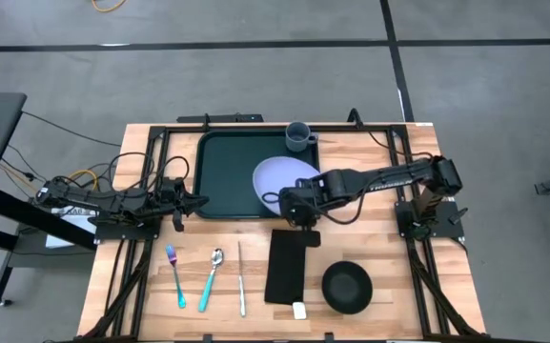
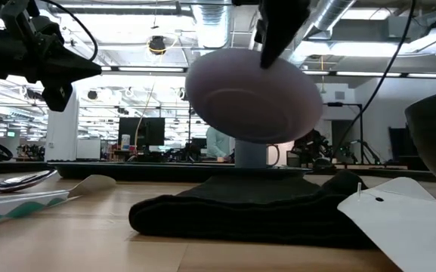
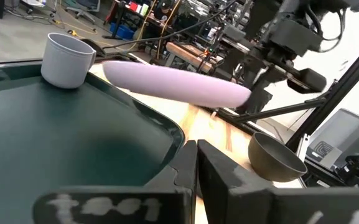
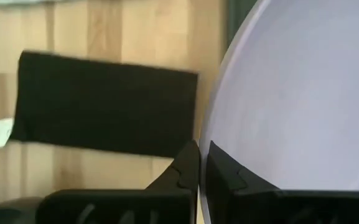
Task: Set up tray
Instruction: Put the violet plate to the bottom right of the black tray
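The right claw (image 1: pixel 298 211) is clamped on the near rim of a pale lilac plate (image 1: pixel 284 181) and holds it in the air, tilted, over the right-hand part of the dark green tray (image 1: pixel 222 176). That tray lies at the upper middle of the high view, on the far side of the wooden bench (image 1: pixel 141 286). A grey mug (image 1: pixel 299 136) stands at the tray's upper right corner, close beside the plate's far edge.

To do this step well, the plate should come level before it goes down, and land wholly inside the raised rim, clear of the mug (the gap there looks small). The grip is only on the edge, so a slow descent seems wise. The claw should part only once the plate rests flat.

The left claw (image 1: pixel 181 203) waits with its fingers together just off the tray's left edge.

Toward the bottom of the high view lie a black napkin (image 1: pixel 291 265) with a small white tag (image 1: pixel 299 311), a dark bowl (image 1: pixel 347 287), a fork (image 1: pixel 175 276), a spoon (image 1: pixel 211 278) and a knife (image 1: pixel 240 276). No brand or writing can be read, and the tag looks blank.
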Available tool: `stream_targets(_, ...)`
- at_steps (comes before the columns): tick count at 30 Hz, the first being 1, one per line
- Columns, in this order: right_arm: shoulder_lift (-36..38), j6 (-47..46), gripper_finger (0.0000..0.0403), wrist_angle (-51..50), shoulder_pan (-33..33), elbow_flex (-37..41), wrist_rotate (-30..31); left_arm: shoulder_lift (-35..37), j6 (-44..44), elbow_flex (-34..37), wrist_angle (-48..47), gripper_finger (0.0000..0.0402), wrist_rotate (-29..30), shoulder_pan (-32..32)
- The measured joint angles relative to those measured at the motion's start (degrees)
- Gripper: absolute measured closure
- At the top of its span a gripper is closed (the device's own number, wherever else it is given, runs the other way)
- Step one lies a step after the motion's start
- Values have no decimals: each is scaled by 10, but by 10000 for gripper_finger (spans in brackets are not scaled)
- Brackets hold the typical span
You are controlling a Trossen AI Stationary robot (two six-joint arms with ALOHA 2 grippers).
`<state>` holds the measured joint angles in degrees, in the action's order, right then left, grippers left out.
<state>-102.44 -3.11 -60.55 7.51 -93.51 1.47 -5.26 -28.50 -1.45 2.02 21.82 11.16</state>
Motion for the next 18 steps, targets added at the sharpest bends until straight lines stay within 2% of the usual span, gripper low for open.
stream_targets(5, -27, -22, 403, 21, -26, 1, -6, 0, 0, 0, 0, 401, 0, 0)
stream_targets(12, -80, -17, 403, 80, -32, 1, -24, 0, 4, 0, -1, 401, 0, 0)
stream_targets(18, -112, -21, 403, 85, -50, -2, -29, -1, 4, 0, -1, 401, 1, 0)
